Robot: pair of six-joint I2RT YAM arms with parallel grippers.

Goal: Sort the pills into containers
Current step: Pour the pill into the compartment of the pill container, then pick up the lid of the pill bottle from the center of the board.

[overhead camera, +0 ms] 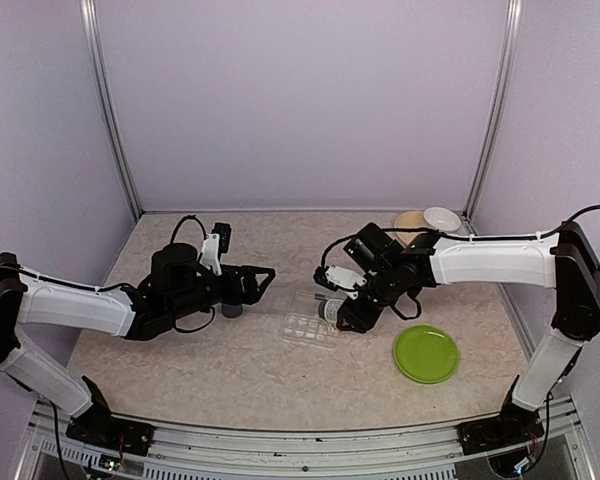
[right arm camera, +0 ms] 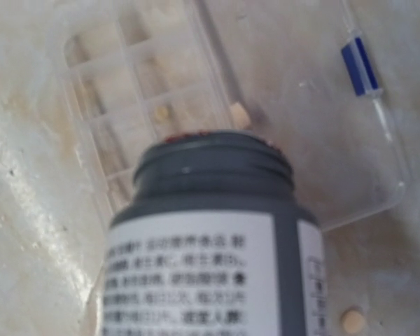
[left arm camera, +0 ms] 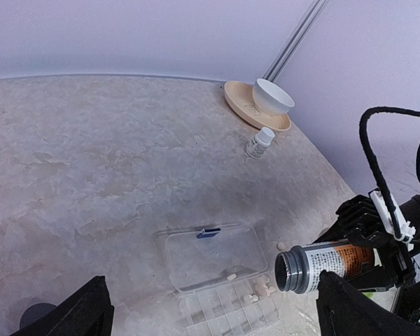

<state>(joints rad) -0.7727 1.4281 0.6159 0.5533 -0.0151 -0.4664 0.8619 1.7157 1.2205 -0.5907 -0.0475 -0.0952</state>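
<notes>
The organiser (overhead camera: 308,328) lay flat on the table (overhead camera: 210,370) about mid-way between the two arms, its clear lid (left arm camera: 211,255) swung open towards the back wall, with a blue latch (left arm camera: 208,233) on the lid's far edge. The right gripper (overhead camera: 345,300) was clenched on a bottle (left arm camera: 329,264). The bottle was tipped on its side, and its open mouth pointed at the organiser's right end from just above. The right wrist view looked down over the bottle's neck and label onto the tray. A few pills (left arm camera: 262,287) were bunched at the right end of the hinge line. One lay on the lid near the hinge, one sat in a compartment (right arm camera: 161,112), and one was loose on the table beside the lid (left arm camera: 281,246). The left gripper (overhead camera: 260,283) hung to the left of the organiser with its jaws spread wide and grasping nothing. Its fingers (left arm camera: 70,315) framed the tray in the left wrist view. A dark round piece (overhead camera: 231,310) sat on the table under that gripper. A green plate (overhead camera: 426,353) lay near the right front. In the back right corner a white bowl (left arm camera: 271,96) stood on a tan plate (left arm camera: 246,112), with a small white bottle (left arm camera: 260,142) upright just in front of them.
</notes>
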